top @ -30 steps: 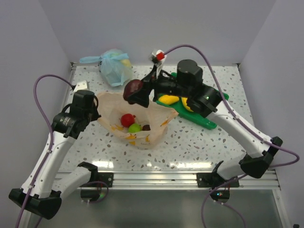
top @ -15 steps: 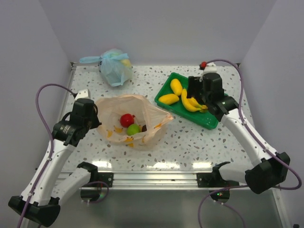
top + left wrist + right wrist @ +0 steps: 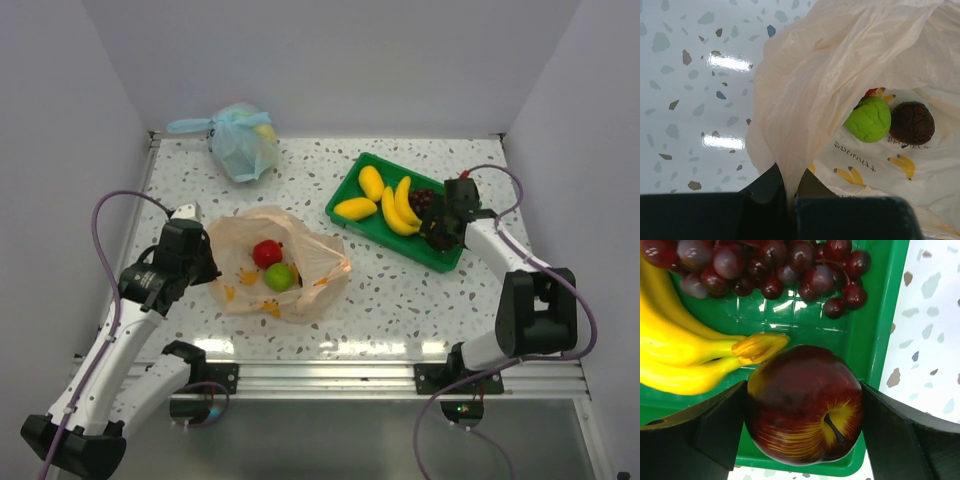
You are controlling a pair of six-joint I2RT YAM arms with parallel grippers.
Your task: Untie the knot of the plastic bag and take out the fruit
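one more fruit has crossed over: the right gripper, jaws opening to release the dark red apple, has carried it from above the plastic bag to the green tray. the left gripper is pinched tight on the bag's rim; the red apple, lime and brown piece remain inside.

Plastic bag with red apple and green lime, left of green tray

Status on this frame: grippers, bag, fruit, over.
Left gripper shut on plastic bag rim, mouth open. Right gripper releasing dark red apple over green tray. Red fruit, lime, brown piece left inside. Nothing blocking.
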